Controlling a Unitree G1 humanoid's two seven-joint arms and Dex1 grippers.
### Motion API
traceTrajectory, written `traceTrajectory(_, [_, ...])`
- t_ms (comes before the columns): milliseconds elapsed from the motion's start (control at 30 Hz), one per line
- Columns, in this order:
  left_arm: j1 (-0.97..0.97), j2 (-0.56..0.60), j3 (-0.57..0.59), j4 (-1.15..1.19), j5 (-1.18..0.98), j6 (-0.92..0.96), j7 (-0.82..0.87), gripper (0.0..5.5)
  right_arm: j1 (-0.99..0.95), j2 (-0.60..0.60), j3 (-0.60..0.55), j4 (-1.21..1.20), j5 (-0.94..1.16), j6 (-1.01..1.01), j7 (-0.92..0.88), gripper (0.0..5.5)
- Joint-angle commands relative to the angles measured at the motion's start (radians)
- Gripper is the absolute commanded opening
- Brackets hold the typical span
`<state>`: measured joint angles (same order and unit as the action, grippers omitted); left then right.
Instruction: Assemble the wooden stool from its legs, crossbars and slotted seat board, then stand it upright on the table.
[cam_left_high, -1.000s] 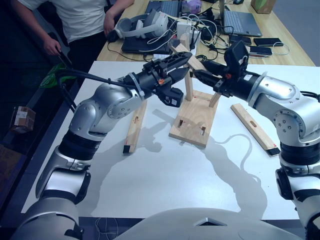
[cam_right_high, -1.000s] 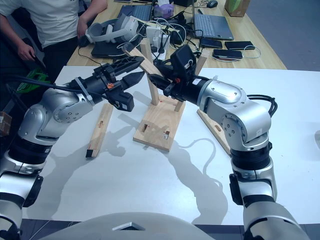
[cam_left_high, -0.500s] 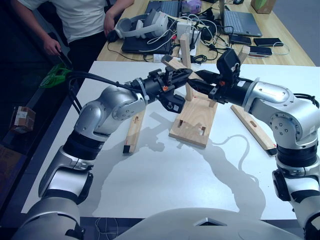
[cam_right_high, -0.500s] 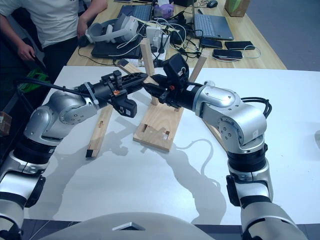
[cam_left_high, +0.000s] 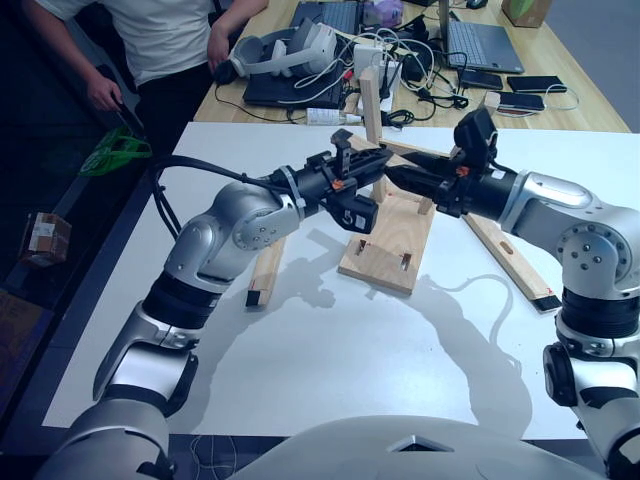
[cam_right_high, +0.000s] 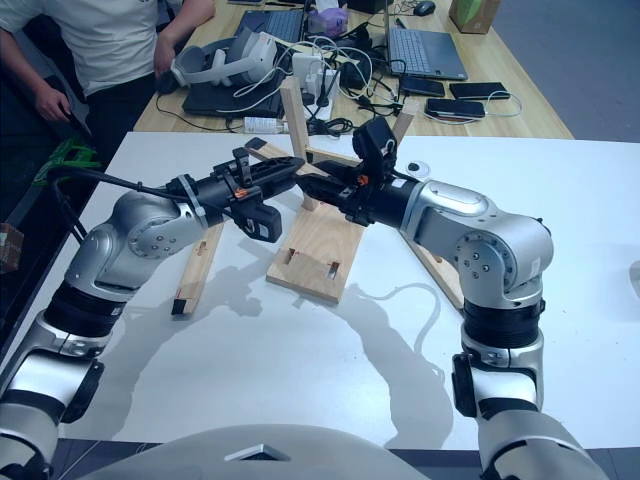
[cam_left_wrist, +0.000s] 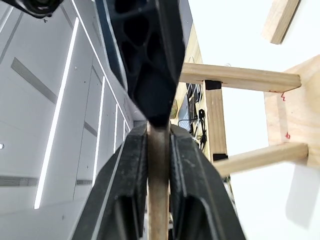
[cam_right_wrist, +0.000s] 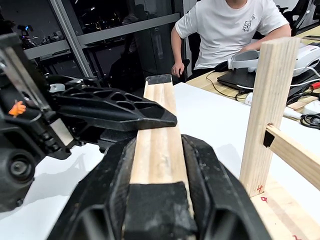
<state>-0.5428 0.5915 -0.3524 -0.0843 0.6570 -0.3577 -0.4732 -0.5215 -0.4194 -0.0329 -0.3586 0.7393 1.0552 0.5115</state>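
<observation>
The slotted seat board (cam_left_high: 392, 238) lies flat on the white table. Two legs (cam_left_high: 371, 105) stand up from its far end, joined by a crossbar (cam_left_wrist: 216, 120). In front of those legs, a wooden bar (cam_right_wrist: 157, 132) with a black end hangs above the board, held from both sides. My left gripper (cam_left_high: 368, 160) is shut on its far end. My right gripper (cam_left_high: 394, 174) is shut on the near end, its fingers (cam_right_wrist: 200, 160) along the bar's sides. The two grippers' tips nearly touch. A loose leg (cam_left_high: 268, 250) lies left of the board and another (cam_left_high: 510, 258) lies to its right.
A wooden desk (cam_left_high: 560, 105) behind the white table carries laptops, a headset (cam_left_high: 290, 50), cables and phones. A person stands at the far left corner. The near half of the white table (cam_left_high: 330, 370) is bare.
Both grippers have come down a little with the bar. The left arm has stretched farther right, and the right gripper has pulled back to the right.
</observation>
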Motion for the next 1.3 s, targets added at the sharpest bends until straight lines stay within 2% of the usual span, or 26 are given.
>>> traceTrajectory(33, [0.015, 0.011, 0.014, 0.009, 0.012, 0.031, -0.016, 0.41, 0.027, -0.07, 0.036, -0.038, -0.023, -0.035, 0.064, 2.12])
traceTrajectory(100, [0.014, 0.008, 0.015, 0.01, 0.008, 0.038, -0.018, 0.41, 0.037, -0.101, 0.063, -0.059, -0.029, -0.051, 0.108, 2.49])
traceTrajectory(200, [0.021, 0.001, 0.025, 0.009, -0.011, 0.054, -0.02, 0.41, 0.04, -0.099, 0.04, -0.028, -0.054, -0.102, 0.103, 2.97])
traceTrajectory(367, [0.035, -0.011, 0.035, 0.001, -0.048, 0.079, -0.03, 0.41, 0.048, -0.055, -0.032, 0.04, -0.029, -0.151, 0.087, 3.73])
traceTrajectory(667, [0.025, -0.061, 0.043, 0.0, -0.059, 0.131, -0.01, 0.41, 0.08, 0.059, -0.028, -0.026, 0.112, -0.091, 0.061, 5.35])
traceTrajectory(1033, [0.048, -0.177, 0.108, -0.011, -0.165, 0.28, 0.036, 0.41, 0.085, 0.197, -0.168, -0.003, 0.437, -0.071, -0.098, 5.38])
traceTrajectory(1100, [0.077, -0.233, 0.185, -0.048, -0.253, 0.397, 0.052, 0.41, 0.074, 0.202, -0.203, 0.019, 0.478, -0.088, -0.13, 5.38])
traceTrajectory(1233, [0.084, -0.375, 0.522, -0.192, -0.502, 0.866, 0.145, 0.41, 0.091, 0.192, -0.257, 0.025, 0.541, -0.11, -0.199, 5.38])
traceTrajectory(1300, [0.084, -0.398, 0.629, -0.24, -0.591, 1.054, 0.153, 0.41, 0.123, 0.187, -0.261, 0.007, 0.554, -0.108, -0.225, 5.38])
